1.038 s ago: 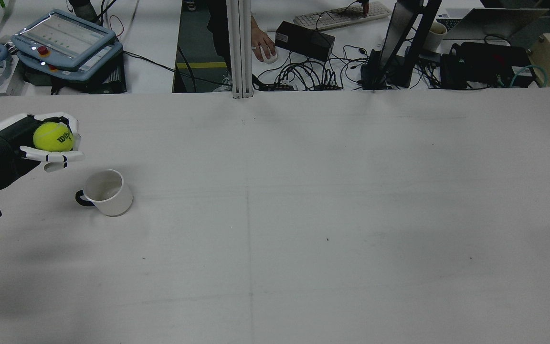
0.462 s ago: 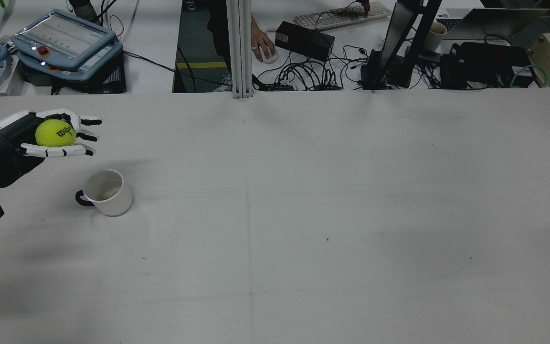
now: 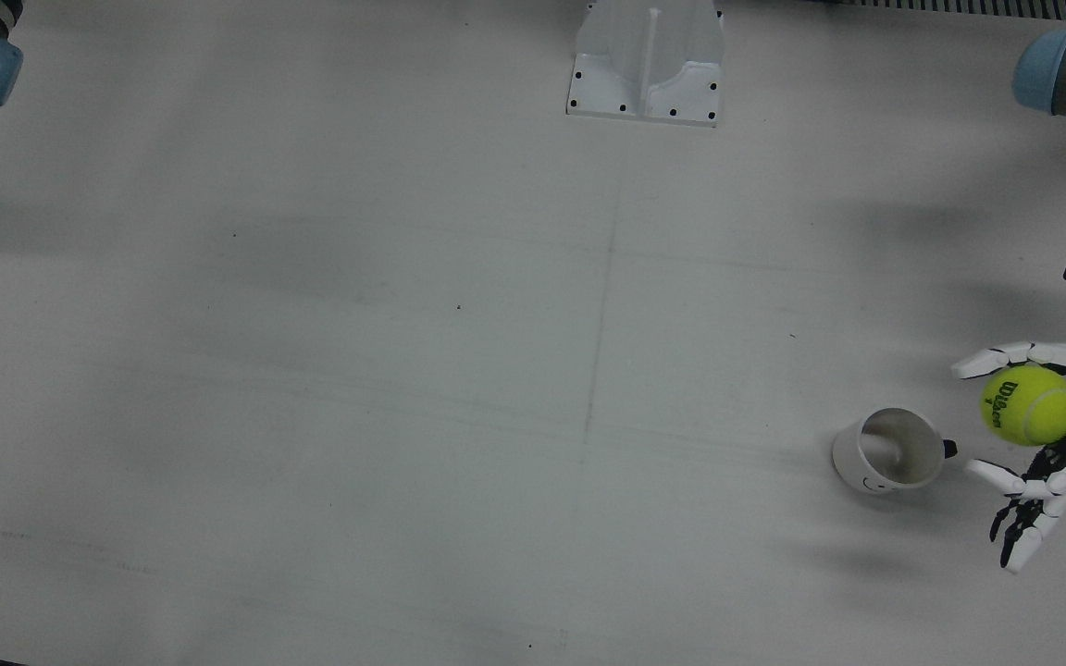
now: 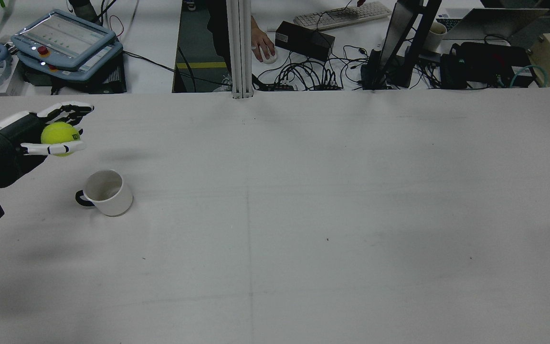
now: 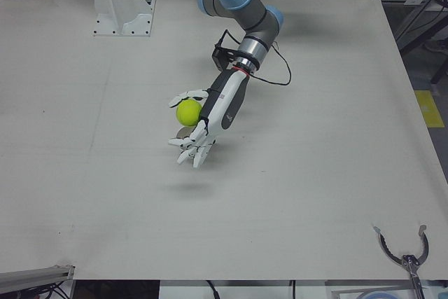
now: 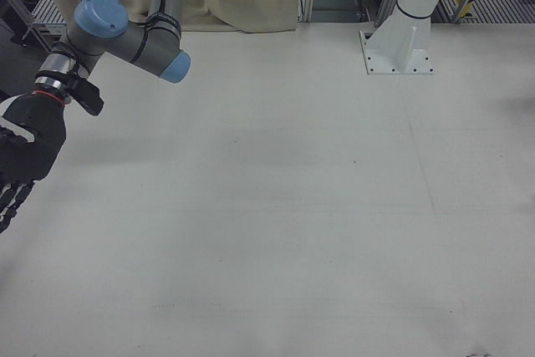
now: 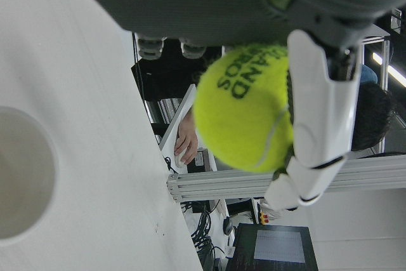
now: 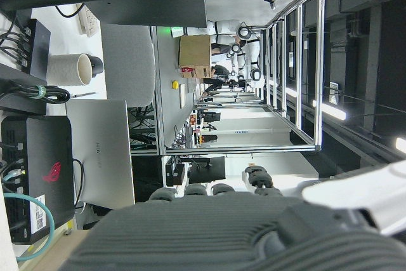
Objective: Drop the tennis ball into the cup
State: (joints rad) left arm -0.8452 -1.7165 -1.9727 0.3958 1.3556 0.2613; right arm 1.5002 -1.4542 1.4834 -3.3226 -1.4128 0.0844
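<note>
The yellow tennis ball (image 4: 59,133) sits against the palm of my left hand (image 4: 22,138), above the table at its left side in the rear view. The fingers (image 3: 1033,486) are spread away from the ball, and the thumb (image 3: 1023,356) lies along its other side. The white cup (image 4: 105,191) with a dark handle stands upright on the table. From above, the ball (image 3: 1030,405) is beside the cup (image 3: 889,450), not over it. The left hand view shows the ball (image 7: 244,109) close up and the cup's rim (image 7: 19,182). My right hand (image 6: 25,152) hangs at the view's edge, fingers extended, empty.
The white arm pedestal (image 3: 649,60) stands at the table's robot side. A teach pendant (image 4: 65,43), cables and monitors lie beyond the far edge. A metal tong-like tool (image 5: 406,253) lies near the operators' edge.
My left hand's fingers have unwrapped from the ball and spread out. The ball has shifted slightly toward the fingertips. The cup has not moved.
</note>
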